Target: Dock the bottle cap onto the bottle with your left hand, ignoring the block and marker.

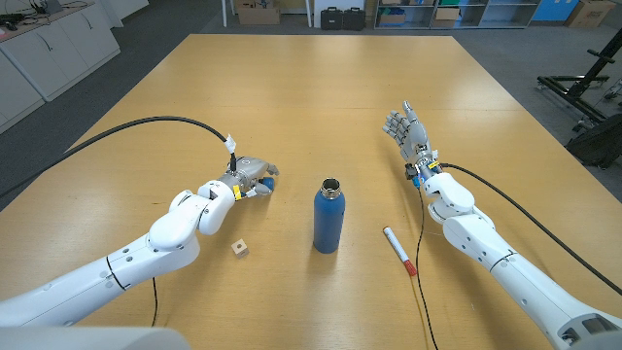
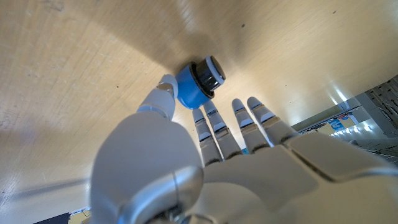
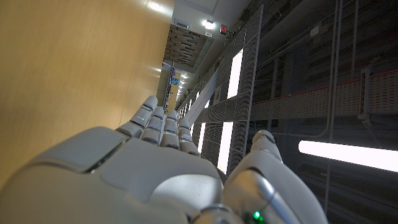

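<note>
Left hand [image 1: 251, 178] fingers [image 2: 164, 93] on bottle cap [image 2: 198, 83]

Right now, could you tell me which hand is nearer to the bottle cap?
Left. The left hand is touching the bottle cap with its fingertips, while the right hand stands beyond the bottle, holding nothing.

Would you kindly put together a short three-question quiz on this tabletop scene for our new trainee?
1. True or false: the bottle already has its cap on.
2. Which lies nearer the left hand: (a) the wooden block or (b) the marker?
3. Fill in: the left hand's fingers are at the blue ____, while the right hand holds nothing.

Key: 1 false, its mouth is open. 2 (a). 3 cap.
</note>
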`<state>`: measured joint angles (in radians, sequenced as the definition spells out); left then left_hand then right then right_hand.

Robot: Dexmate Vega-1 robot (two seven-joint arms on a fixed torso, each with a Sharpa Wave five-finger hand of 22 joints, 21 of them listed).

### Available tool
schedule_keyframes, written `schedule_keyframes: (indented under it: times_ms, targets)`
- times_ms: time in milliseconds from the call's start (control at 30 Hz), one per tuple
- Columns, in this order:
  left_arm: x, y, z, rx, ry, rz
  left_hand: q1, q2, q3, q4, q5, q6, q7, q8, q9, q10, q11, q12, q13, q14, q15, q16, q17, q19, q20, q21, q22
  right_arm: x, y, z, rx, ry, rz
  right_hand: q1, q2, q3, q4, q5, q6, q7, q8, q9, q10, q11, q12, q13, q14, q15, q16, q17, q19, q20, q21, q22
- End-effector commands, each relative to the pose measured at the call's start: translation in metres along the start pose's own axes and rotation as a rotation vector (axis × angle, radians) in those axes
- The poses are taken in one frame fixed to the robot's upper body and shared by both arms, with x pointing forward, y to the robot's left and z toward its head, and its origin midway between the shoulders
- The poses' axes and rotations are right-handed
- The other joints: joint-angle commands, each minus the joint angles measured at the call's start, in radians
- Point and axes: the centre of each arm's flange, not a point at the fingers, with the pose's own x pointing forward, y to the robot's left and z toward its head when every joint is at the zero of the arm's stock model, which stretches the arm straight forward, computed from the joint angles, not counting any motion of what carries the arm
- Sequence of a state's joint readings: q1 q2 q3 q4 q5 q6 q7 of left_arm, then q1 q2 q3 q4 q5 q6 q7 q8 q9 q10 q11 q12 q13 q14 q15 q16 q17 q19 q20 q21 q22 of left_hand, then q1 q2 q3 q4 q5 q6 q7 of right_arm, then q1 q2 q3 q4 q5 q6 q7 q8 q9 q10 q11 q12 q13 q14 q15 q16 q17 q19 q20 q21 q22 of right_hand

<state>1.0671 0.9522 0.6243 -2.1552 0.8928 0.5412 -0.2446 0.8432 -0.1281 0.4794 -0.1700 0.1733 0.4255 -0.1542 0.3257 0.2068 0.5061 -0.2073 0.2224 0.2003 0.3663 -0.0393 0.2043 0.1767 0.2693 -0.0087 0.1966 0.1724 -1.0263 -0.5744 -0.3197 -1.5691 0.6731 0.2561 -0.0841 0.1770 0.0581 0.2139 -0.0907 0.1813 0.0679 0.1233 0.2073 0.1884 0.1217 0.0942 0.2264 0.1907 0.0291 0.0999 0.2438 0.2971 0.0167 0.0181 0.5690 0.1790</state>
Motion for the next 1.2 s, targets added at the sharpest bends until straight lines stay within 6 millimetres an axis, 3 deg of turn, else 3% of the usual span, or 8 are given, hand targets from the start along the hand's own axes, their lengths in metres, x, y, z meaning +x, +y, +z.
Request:
schedule_keyframes:
  times_ms: [33,667,1200]
  targets:
    - [-0.0006,-0.0009,-0.002,0.006,0.014,-0.002,0.008,0.002,0.007,0.002,0.005,0.014,0.001,0.005,0.003,0.011,-0.002,0.003,0.001,0.007,-0.167,0.005,0.001,0.01,-0.001,0.01,0.002,-0.0004,0.0016,-0.0028,0.0,0.011,-0.001,0.002,0.008,0.002,-0.005,-0.003,0.007,0.013,-0.003,0.005,0.01,0.005,-0.002,0.002,0.006,0.003,0.0,0.003,0.002,0.007,-0.006,0.003]
    - [0.0016,-0.0072,0.0,-0.025,0.001,-0.009,0.016,0.01,0.014,0.002,0.006,0.036,-0.003,0.013,0.002,0.035,-0.003,0.006,0.002,0.02,-0.171,0.004,0.001,0.018,0.002,0.009,0.002,0.0,0.0038,-0.0044,0.004,0.012,0.001,0.002,0.01,0.001,-0.005,-0.003,0.007,0.01,-0.004,0.005,0.011,0.005,-0.002,0.002,0.004,0.004,-0.002,0.003,0.003,0.009,-0.011,0.004]
    - [0.0012,-0.0059,0.0007,-0.041,0.001,0.006,0.042,0.049,0.042,0.003,0.012,0.125,-0.013,0.044,0.0,0.131,-0.006,0.019,0.001,0.067,-0.178,0.005,0.003,0.047,-0.009,0.008,0.001,-0.0011,0.0041,-0.0052,0.001,0.016,0.003,0.002,0.01,0.0,-0.006,-0.003,0.005,0.009,-0.006,0.005,0.01,0.004,-0.003,0.003,0.005,0.005,-0.002,0.003,0.004,0.009,-0.015,0.004]
